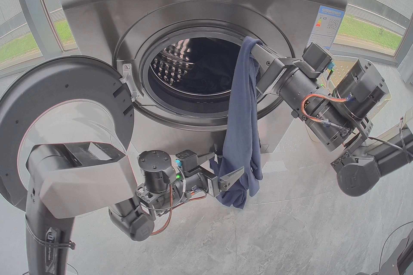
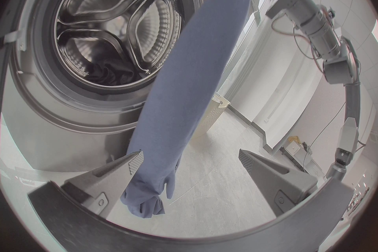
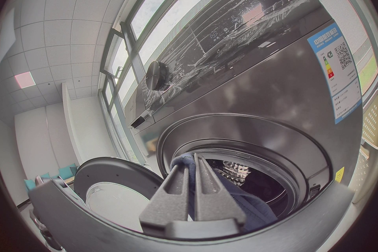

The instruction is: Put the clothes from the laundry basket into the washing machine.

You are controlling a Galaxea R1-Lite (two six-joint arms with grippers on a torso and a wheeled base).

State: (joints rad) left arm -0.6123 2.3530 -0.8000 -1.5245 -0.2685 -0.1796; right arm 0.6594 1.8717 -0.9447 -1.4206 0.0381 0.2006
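A long blue garment (image 1: 241,117) hangs down in front of the washing machine (image 1: 103,26), from the right rim of the open drum (image 1: 193,65) almost to the floor. My right gripper (image 1: 254,44) is shut on its top end at that rim; in the right wrist view the closed fingers (image 3: 183,189) pinch blue cloth (image 3: 252,205). My left gripper (image 1: 226,166) is open low by the garment's hanging end. In the left wrist view the garment (image 2: 189,79) passes just inside one finger (image 2: 134,162) of the left gripper (image 2: 190,158). Dark clothes (image 2: 106,71) lie inside the drum.
The round door (image 1: 56,104) stands swung open to the left, close to my left arm. A cream laundry basket (image 2: 212,113) sits on the floor to the machine's right, behind the right arm (image 1: 327,108). Open grey floor (image 1: 279,228) lies in front.
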